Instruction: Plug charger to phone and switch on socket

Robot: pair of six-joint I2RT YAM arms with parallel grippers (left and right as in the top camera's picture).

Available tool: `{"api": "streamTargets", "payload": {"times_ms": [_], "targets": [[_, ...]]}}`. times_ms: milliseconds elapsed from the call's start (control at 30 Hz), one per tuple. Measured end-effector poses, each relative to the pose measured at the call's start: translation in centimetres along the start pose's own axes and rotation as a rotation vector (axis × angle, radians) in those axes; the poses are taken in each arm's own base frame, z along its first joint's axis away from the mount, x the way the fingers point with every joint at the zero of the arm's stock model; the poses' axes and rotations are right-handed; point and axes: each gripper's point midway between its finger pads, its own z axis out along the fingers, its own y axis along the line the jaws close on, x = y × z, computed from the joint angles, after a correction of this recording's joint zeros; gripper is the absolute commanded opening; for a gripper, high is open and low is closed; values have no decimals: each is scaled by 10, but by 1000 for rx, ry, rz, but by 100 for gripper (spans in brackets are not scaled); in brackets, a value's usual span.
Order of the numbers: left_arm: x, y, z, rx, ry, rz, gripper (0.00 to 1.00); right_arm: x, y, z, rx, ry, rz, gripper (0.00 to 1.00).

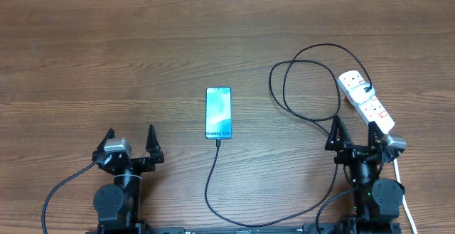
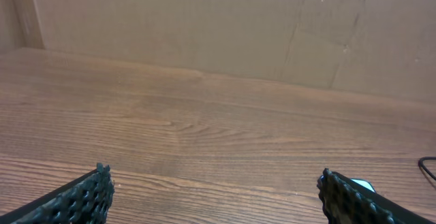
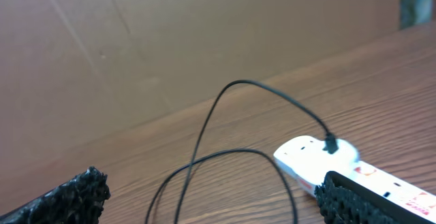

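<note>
The overhead camera looks straight down from well above the desk [image 1: 106,56] and takes in the whole scene. The left wrist camera sits low behind the left gripper [image 2: 214,186], facing forward along the desk to a brown wall [image 2: 204,20]; the phone [image 2: 362,184] corner at its lower right also shows from overhead. The right wrist camera, low and tilted, faces the socket [image 3: 306,157] and charger [image 3: 272,96] close by, both shared with the overhead view
</note>
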Motion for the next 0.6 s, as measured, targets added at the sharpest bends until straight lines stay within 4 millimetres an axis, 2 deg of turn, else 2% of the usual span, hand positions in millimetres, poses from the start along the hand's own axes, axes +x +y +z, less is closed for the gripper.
{"api": "streamTargets", "payload": {"times_ms": [233,600], "targets": [[0,0,0,0,0,0,99,0,0,0,-6,2,-13,100],[0,0,0,0,0,0,99,0,5,0,-31,3,-191,100]]}}
